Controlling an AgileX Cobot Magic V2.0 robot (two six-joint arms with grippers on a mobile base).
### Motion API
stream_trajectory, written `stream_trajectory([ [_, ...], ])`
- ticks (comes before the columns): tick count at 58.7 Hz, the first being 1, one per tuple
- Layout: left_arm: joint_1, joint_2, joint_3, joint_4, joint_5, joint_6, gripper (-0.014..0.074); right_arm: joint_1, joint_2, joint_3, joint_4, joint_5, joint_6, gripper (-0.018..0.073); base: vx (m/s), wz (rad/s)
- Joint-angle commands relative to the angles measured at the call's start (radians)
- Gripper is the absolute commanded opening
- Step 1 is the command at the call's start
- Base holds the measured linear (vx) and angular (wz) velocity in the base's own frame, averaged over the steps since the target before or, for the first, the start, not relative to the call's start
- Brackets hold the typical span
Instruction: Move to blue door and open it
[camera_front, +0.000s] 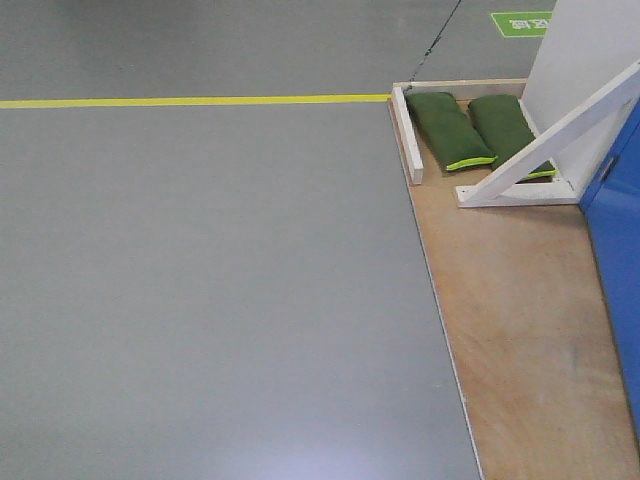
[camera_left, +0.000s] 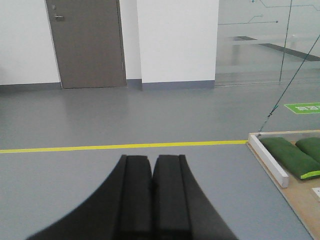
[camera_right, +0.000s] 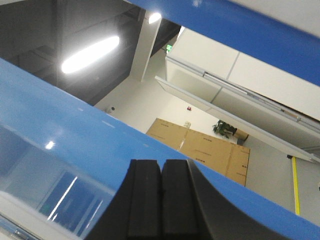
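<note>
Your R gripper (camera_right: 162, 162) sits bottom centre, clenched empty; blue door (camera_right: 60, 115) sweeps across lower left behind it, contact unclear. L gripper (camera_left: 151, 159) likewise clenched empty, bottom centre.

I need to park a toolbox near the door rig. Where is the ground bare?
The grey floor is bare between the yellow line and the plywood platform's left edge. The platform's near half, bordered by the blue door on the right, is bare too. Its far corner is crowded: two green sandbags and the white brace.
</note>
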Motion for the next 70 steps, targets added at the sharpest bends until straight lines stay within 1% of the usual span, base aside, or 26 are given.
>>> stream_trajectory([
  [1, 0.001, -0.014, -0.020, -0.002, -0.084, -0.007, 0.0073, -0.007, 0.000, -0.085, 0.000, -0.029, -0.001, -0.0001, 0.00, 0.00],
  [9, 0.001, -0.014, -0.020, -0.002, -0.084, -0.007, 0.0073, -0.007, 0.052, -0.139, 0.000, -0.008, -0.001, -0.0001, 0.00, 0.00],
  [18, 0.001, -0.014, -0.020, -0.002, -0.084, -0.007, 0.0073, -0.007, 0.084, -0.152, 0.000, 0.004, -0.001, -0.0001, 0.00, 0.00],
  [39, 0.001, -0.014, -0.020, -0.002, -0.084, -0.007, 0.0073, -0.061, 0.142, -0.152, 0.000, 0.019, -0.001, -0.0001, 0.00, 0.00],
  [50, 0.001, -0.014, -0.020, -0.002, -0.084, -0.007, 0.0073, -0.067, 0.150, -0.151, 0.022, 0.104, -0.001, -0.0001, 0.00, 0.00],
  [63, 0.001, -0.014, -0.020, -0.002, -0.084, -0.007, 0.0073, -0.064, 0.127, -0.151, 0.026, 0.124, -0.001, -0.0001, 0.00, 0.00],
  [70, 0.001, -0.014, -0.020, -0.002, -0.084, -0.007, 0.0073, -0.064, 0.106, -0.151, 0.055, 0.176, -0.001, -0.0001, 0.00, 0.00],
])
